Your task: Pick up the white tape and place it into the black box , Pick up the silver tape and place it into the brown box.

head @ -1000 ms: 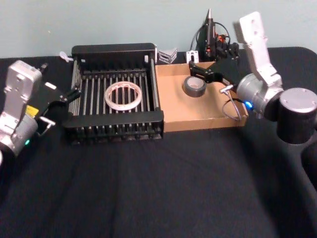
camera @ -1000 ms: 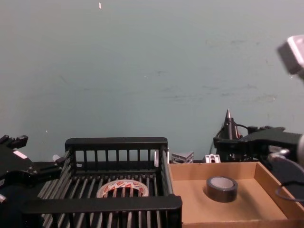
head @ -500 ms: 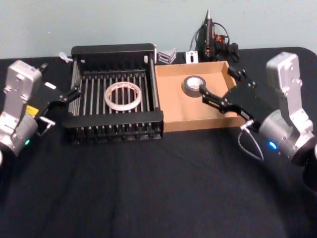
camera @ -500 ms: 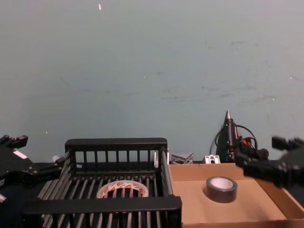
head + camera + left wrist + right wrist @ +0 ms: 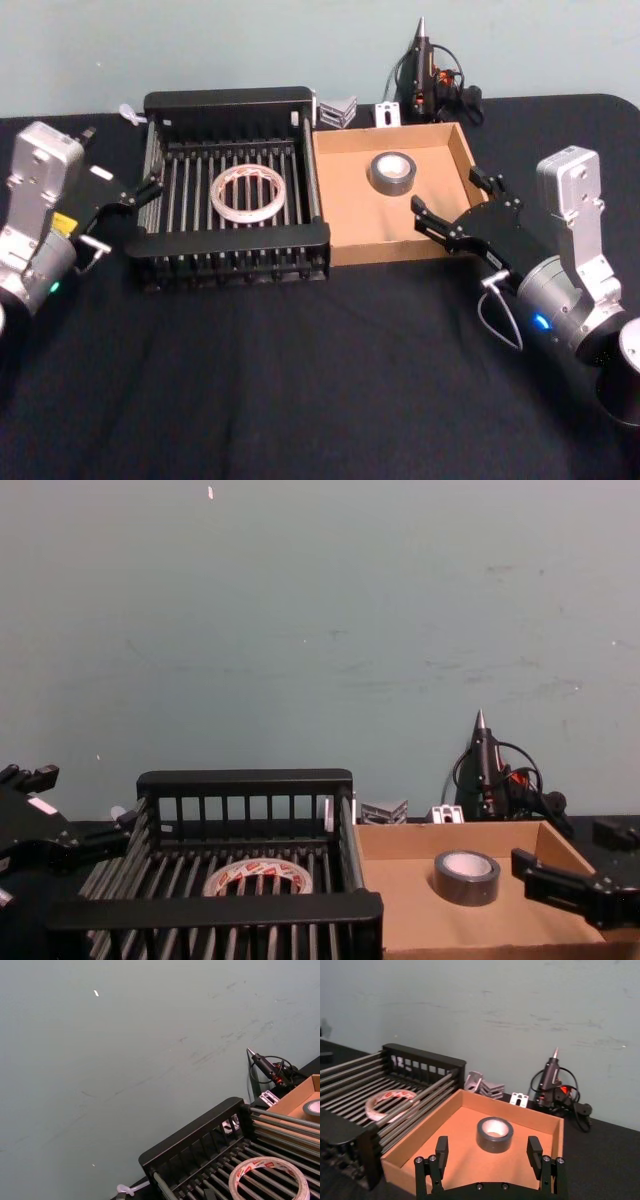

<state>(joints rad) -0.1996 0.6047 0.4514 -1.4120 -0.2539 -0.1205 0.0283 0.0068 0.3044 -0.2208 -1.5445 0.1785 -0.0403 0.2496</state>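
in the lower right of the head view the right end effector (image 5: pixel 455 207) sits over the black table (image 5: pixel 300 380), released, its two fingers spread wide with nothing between them, their tips at the near right corner of the brown box (image 5: pixel 352 235). at the left edge of the frame the left end effector (image 5: pixel 140 190) rests just beside the left wall of the black box (image 5: pixel 230 240); whether its fingers are apart or closed cannot be told.

past the bare near stretch of table, the two boxes stand side by side in the upper middle of the frame, their walls touching. the white tape (image 5: pixel 249 193) lies flat on the slatted bottom of the black box, near its centre. the silver tape (image 5: pixel 393 171) lies flat in the brown box, in its far half, core hole up, well apart from the right end effector.

behind the boxes, in the upper middle-right of the frame, a black glue gun (image 5: pixel 422 60) stands tip up with its cable coiled beside it, and small grey metal brackets (image 5: pixel 337 108) lie by the far edge of the table, in front of a pale green wall (image 5: pixel 250 40).
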